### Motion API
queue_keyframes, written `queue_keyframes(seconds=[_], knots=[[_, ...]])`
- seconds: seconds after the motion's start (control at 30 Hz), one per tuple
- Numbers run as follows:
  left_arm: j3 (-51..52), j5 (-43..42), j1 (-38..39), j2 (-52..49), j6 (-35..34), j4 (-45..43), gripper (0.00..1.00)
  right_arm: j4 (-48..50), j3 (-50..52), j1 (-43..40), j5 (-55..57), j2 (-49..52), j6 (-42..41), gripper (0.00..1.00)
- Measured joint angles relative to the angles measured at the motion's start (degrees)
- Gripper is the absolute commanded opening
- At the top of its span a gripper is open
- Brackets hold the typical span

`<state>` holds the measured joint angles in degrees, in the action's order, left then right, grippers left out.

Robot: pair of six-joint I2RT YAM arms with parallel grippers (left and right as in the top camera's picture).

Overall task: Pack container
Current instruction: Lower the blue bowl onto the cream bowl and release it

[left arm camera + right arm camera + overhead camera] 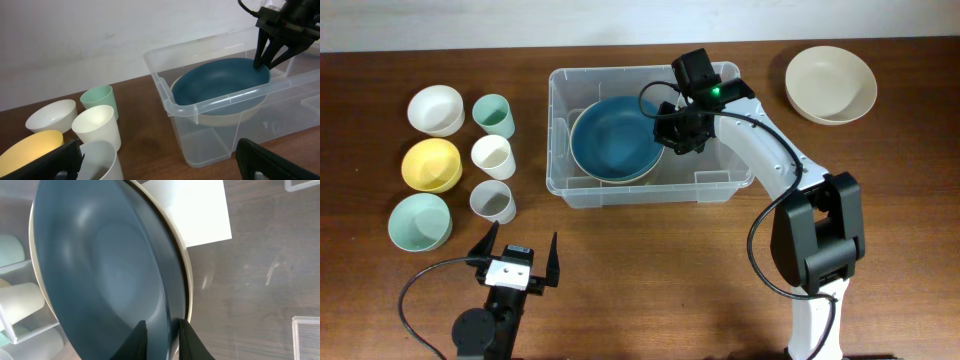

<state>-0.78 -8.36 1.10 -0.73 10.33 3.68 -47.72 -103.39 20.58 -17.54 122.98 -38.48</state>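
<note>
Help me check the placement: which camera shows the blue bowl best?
Overhead: nearly the whole blue bowl shows inside the container, right jaws at its rim. The left wrist shows it side-on, partly behind the container's wall. The right wrist shows mostly its inside, close up, jaws straddling the rim.

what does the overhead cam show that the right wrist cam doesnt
Only overhead: the beige bowl lying outside the container, and the left gripper, open and well away from it. Only right wrist: up close, the right gripper with a finger on either side of the blue bowl's rim, and the white label on the container's base. Both: the blue bowl inside the clear container.
</note>
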Motion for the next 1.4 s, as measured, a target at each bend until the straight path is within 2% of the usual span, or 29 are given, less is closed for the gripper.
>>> queue_keyframes(seconds=[0.07, 0.3, 1.4], knots=[[0.0, 0.0, 0.0, 0.0, 0.0, 0.0, 1.0, -0.04, 0.0, 0.0, 0.15, 0.0, -0.07, 0.06], [0.0, 0.0, 0.0, 0.0, 0.0, 0.0, 1.0, -0.04, 0.0, 0.0, 0.17, 0.0, -0.28, 0.04], [0.0, 0.0, 0.0, 0.0, 0.0, 0.0, 1.0, 0.28, -1.99, 0.0, 0.44, -1.07, 1.29, 0.04]])
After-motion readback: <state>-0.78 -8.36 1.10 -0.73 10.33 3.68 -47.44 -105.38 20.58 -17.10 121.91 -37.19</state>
